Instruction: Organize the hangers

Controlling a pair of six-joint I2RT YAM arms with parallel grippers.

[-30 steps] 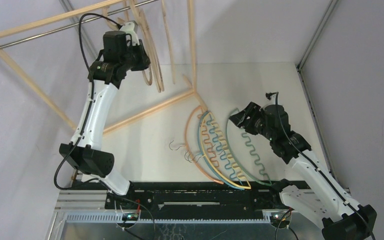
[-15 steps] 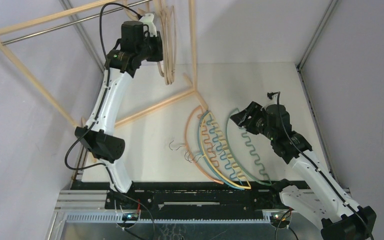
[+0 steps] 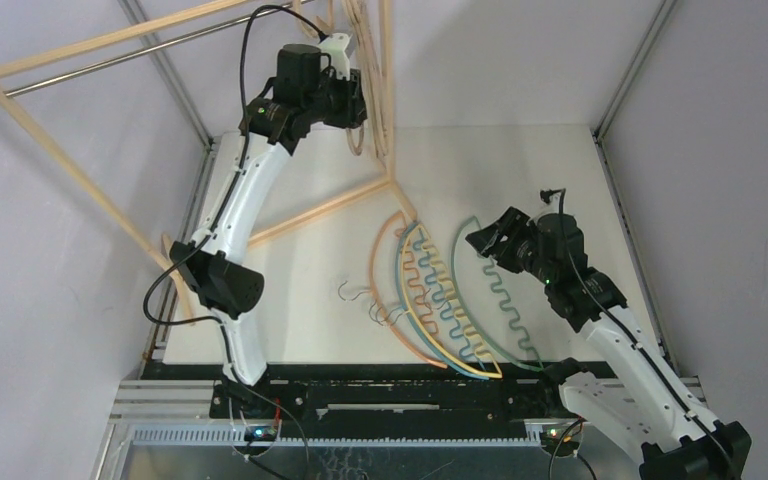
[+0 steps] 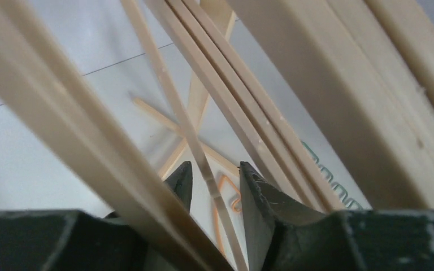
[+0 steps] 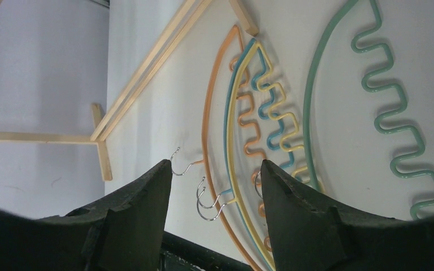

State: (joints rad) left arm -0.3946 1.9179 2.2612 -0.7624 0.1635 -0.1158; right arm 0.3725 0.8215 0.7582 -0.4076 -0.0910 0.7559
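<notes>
Several curved light-wood hangers (image 3: 368, 60) hang bunched on the rack's metal rail, close to the rack upright. My left gripper (image 3: 355, 103) is raised among them. In the left wrist view its jaws (image 4: 215, 176) stand open, with a thin wooden hanger strip (image 4: 200, 155) passing loosely between them and more strips (image 4: 231, 96) beside it. An orange (image 3: 378, 270), a teal (image 3: 401, 285), a yellow (image 3: 458, 345) and a green hanger (image 3: 495, 300) lie on the table. My right gripper (image 3: 480, 240) hovers open and empty over the green one. The right wrist view (image 5: 215, 169) shows the same hangers (image 5: 205, 113) below it.
The big light-wood rack frame (image 3: 55, 150) with its metal rail (image 3: 140, 48) stands at the back left. Its foot bar (image 3: 310, 215) runs across the table to the upright (image 3: 385, 90). White enclosure walls surround the table. The hangers' metal hooks (image 3: 380, 312) point left.
My left arm has swung right along the rail, and the wooden hangers have moved right with it and bunched by the upright. The right arm has barely moved.
</notes>
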